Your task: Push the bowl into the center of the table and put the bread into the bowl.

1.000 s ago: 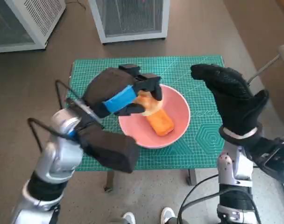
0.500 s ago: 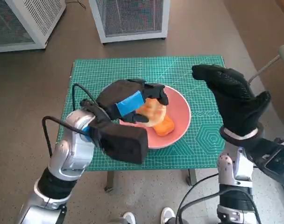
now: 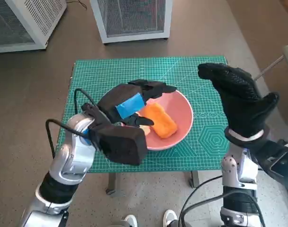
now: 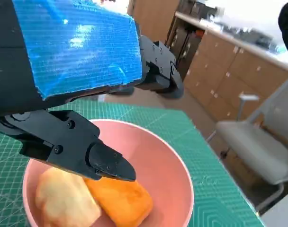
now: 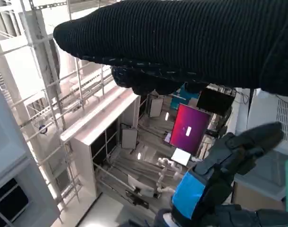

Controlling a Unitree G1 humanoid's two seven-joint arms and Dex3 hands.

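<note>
Head view: pink bowl [image 3: 184,124] sits about mid-frame on the green cutting mat [image 3: 101,75] covering the table, w/ the orange bread [image 3: 159,119] lying inside it, a paler piece showing at its left end under the left hand. Left hand [image 3: 134,100] hovers over the bowl's left part, centre of frame, fingers spread wide & holding nothing; thumb tip just above the bread. Right hand [image 3: 238,97] is raised at right of frame, over the mat's right edge, fingers loosely apart, nothing in it. White mesh-front cabinets [image 3: 130,19] stand on the floor at top of frame. Left wrist view: blue-taped back of the hand fills the upper left; black fingers [image 4: 68,142] apart above the bowl [image 4: 163,161], not touching the bread [image 4: 120,201] in lower centre; a pale lump lies beside the orange one. Grey chair [image 4: 257,142] at right. Right wrist view: glove [image 5: 191,42] as a dark band across the top, grip can't be judged here; left hand [image 5: 220,175] w/ blue tape shows lower right
</note>
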